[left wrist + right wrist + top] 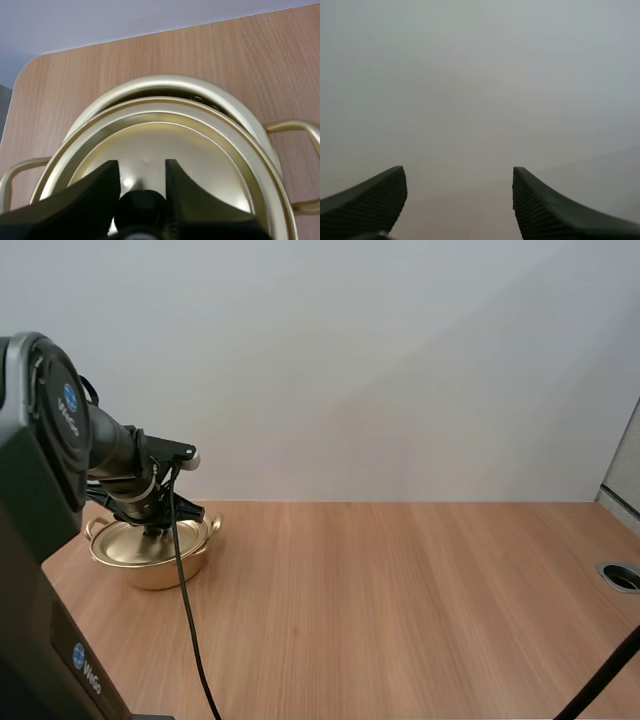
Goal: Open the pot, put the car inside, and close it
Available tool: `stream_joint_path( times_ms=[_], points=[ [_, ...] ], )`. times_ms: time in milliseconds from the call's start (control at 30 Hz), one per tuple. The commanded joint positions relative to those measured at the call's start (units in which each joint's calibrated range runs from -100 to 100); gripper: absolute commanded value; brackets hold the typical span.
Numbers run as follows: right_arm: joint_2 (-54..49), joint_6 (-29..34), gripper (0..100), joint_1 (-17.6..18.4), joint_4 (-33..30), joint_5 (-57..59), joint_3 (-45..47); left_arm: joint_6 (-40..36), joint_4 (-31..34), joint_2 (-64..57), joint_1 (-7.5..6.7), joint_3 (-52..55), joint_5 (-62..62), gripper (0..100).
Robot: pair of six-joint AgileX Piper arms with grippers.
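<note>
A gold pot (160, 565) with two loop handles stands near the table's far left corner. Its gold lid (130, 542) rests on top, and in the left wrist view the lid (200, 165) sits slightly off the pot's rim (170, 82), leaving a dark gap at the far side. My left gripper (155, 528) comes down over the lid's middle. Up close, my left gripper (142, 167) has its two fingers opening around the lid's black knob (140, 207). My right gripper (459, 175) is open, facing a plain grey wall with nothing between its fingers.
The wooden table (400, 600) stretches bare to the right of the pot. A round cable hole (622, 576) sits at the right edge. The table's rounded left corner (30, 70) lies just beyond the pot.
</note>
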Motion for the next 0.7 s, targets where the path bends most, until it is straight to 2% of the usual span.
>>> stream_joint_path(
  times_ms=[0,133,667],
  points=[
    [0.0,0.0,100,0.0,0.1,0.0,0.0,3.0,0.2,-0.1,0.01,-0.1,0.9,99],
    [0.1,0.0,100,0.0,0.6,0.0,0.0,6.3,0.2,-0.1,0.01,-0.1,1.5,100],
    [0.1,-0.4,100,0.0,1.3,0.0,0.0,6.2,0.2,-9.3,0.01,-0.1,-8.9,100]
  ],
)
